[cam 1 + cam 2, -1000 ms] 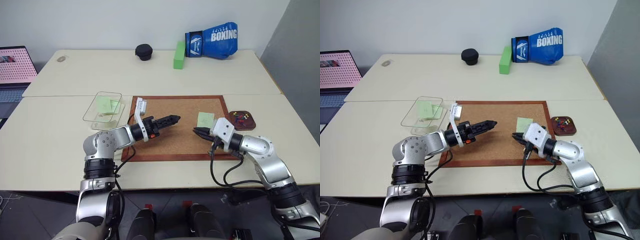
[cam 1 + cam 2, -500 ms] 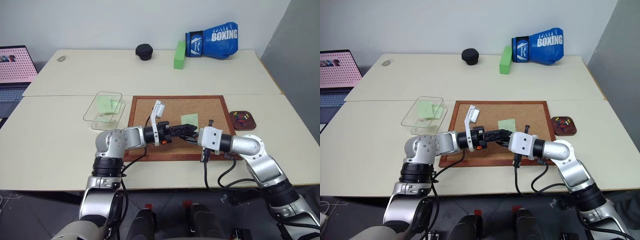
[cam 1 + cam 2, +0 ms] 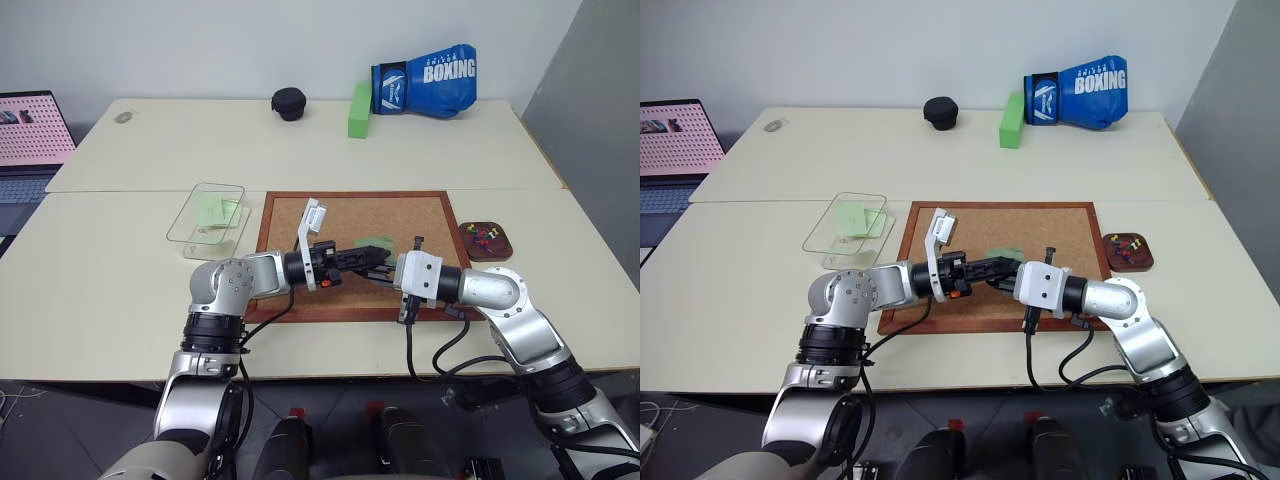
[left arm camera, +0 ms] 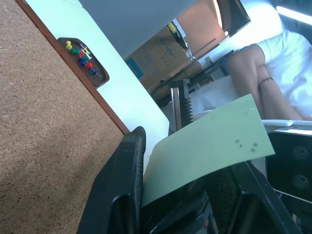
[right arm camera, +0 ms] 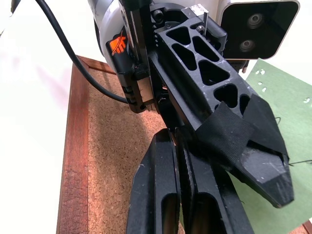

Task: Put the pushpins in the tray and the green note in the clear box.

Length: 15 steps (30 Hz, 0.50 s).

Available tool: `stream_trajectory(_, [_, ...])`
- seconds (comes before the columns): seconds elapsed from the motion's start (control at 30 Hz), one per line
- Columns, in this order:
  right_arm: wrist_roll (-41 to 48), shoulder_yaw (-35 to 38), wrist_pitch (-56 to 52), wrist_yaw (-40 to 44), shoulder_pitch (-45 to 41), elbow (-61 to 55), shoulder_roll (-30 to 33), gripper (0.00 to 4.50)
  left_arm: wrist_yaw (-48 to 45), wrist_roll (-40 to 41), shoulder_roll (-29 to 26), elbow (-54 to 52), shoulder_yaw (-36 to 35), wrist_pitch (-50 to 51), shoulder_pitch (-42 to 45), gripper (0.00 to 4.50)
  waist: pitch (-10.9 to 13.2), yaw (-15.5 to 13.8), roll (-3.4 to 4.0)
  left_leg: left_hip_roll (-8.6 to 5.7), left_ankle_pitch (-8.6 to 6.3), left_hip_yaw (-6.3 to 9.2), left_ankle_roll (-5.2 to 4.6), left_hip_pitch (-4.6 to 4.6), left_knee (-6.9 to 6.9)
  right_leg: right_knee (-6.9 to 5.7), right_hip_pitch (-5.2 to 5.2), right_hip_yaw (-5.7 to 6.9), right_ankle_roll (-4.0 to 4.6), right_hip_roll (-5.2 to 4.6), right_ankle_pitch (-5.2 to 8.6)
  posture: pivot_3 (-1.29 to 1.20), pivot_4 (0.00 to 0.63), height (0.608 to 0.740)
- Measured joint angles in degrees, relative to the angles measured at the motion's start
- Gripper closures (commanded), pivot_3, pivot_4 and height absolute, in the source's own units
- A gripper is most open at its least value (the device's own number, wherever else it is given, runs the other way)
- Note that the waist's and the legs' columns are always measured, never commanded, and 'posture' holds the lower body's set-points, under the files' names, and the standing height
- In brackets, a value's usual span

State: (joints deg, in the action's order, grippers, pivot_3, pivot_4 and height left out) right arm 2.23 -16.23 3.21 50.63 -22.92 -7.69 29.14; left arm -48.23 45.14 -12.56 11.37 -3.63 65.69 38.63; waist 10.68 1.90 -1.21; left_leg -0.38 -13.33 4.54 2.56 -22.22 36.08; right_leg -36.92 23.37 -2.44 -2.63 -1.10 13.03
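- My two grippers meet over the near part of the corkboard (image 3: 415, 212), tip to tip. I think this is a hand-off, so the paper can go from one side to the other.
- My right gripper (image 3: 392, 273) is pinched shut on the green note (image 3: 374, 243). It holds the note up off the board so my other arm can reach it.
- My left gripper (image 3: 372, 258) has its fingers (image 4: 117, 190) on both sides of the note's edge. They are part way in, and I cannot tell if they grip it yet.
- The note has tiny pin holes in it and hangs in the air between both grippers, not on the board.
- To my left, a little farther off, sits the clear box (image 3: 206, 214) on the table. It has green paper inside already. My left arm is the one nearer to it, so it makes sense to give the note to that arm.
- To my right, just past the board's edge, is the tray (image 3: 484, 240). The pushpins (image 4: 82, 52) lie inside it, so that part looks done.
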Motion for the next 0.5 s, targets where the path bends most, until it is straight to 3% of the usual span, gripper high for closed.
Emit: stream_trajectory(0.5, [1.97, 0.95, -2.29, -0.57, 0.40, -0.45, 0.00, 4.50, -0.91, -0.44, 0.09, 1.68, 1.97, -4.52, 0.73, 3.13, 0.00, -0.01, 0.00, 0.00, 0.00, 0.00, 0.00, 0.00, 0.00, 0.00, 0.00, -0.01, 0.00, 0.00, 0.00, 0.00, 0.150, 0.740])
